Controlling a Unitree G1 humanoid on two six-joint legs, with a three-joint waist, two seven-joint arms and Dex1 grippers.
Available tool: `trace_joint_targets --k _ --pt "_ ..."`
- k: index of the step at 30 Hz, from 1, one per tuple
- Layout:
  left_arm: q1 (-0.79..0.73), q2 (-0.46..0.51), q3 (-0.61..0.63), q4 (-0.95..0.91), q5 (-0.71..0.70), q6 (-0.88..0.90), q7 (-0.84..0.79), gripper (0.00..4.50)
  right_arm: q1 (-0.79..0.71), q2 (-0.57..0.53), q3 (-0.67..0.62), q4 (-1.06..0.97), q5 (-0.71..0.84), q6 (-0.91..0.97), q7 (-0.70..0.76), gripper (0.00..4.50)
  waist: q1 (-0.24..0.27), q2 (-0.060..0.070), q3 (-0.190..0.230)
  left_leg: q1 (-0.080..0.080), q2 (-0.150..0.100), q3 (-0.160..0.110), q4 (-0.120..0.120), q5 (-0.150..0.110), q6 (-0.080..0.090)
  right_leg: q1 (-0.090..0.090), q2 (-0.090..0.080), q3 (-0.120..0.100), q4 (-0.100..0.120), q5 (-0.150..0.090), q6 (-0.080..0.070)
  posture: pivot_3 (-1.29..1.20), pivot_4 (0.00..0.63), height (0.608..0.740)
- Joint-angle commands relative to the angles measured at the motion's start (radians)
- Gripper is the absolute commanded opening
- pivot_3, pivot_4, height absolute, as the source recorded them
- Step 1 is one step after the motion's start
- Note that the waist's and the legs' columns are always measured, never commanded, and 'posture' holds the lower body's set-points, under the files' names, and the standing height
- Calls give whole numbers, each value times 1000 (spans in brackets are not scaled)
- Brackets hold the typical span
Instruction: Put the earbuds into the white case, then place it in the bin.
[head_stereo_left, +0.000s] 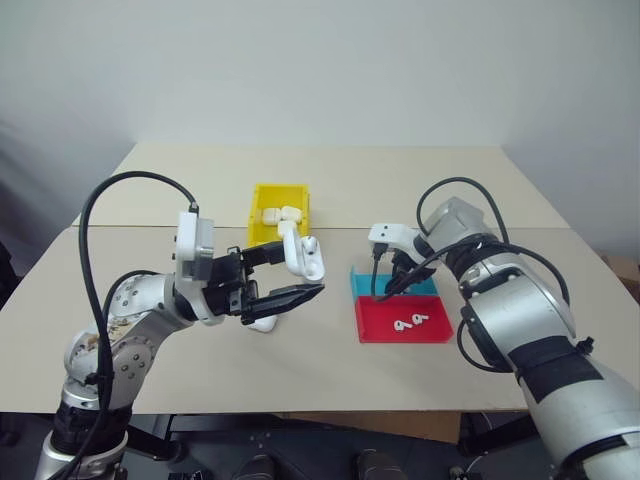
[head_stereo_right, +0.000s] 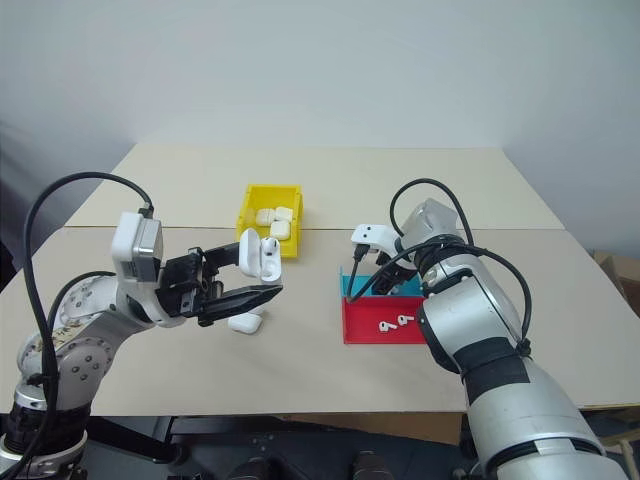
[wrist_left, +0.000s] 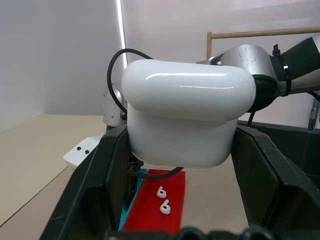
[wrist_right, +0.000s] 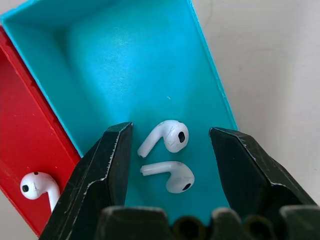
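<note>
A white case (head_stereo_left: 303, 256) with its lid flipped open is pinched between the black fingers of the left gripper (head_stereo_left: 300, 275), raised above the beige table (head_stereo_left: 200, 360) in front of the yellow bin (head_stereo_left: 278, 205), where several more white cases (head_stereo_left: 280, 215) lie. Another case (head_stereo_right: 244, 323) rests on the table just below the left gripper. On the other side, the right gripper (wrist_right: 170, 150) points steeply down into the teal tray (wrist_right: 125, 60), its fingers spread apart on either side of two earbuds (wrist_right: 167, 137) lying close together on the tray floor; neither finger is seen touching them. The red tray (head_stereo_left: 405, 325) sits against the teal one, on the side nearer the robot, and holds two further earbuds (head_stereo_left: 410, 323) side by side
</note>
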Motion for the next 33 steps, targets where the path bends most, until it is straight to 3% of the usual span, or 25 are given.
trace_joint_targets --k 1,25,33 --pt "-10 -1 8 -26 -8 -8 1 2776 5 -32 13 -24 -10 -26 6 2971 0 0 0 0 0 0 0 0 0 0 0 0 0 0 0 0 150 740" --pt "-21 2 5 -20 -12 -3 -6 2776 107 -131 26 -208 19 -55 154 2971 2 0 0 0 0 0 0 0 0 0 0 0 0 0 0 0 150 740" --pt "-34 4 1 -9 -15 3 -14 2776 132 -139 -6 -282 51 -6 116 2971 1 0 0 0 0 0 0 0 0 0 0 0 0 0 1 0 150 740"
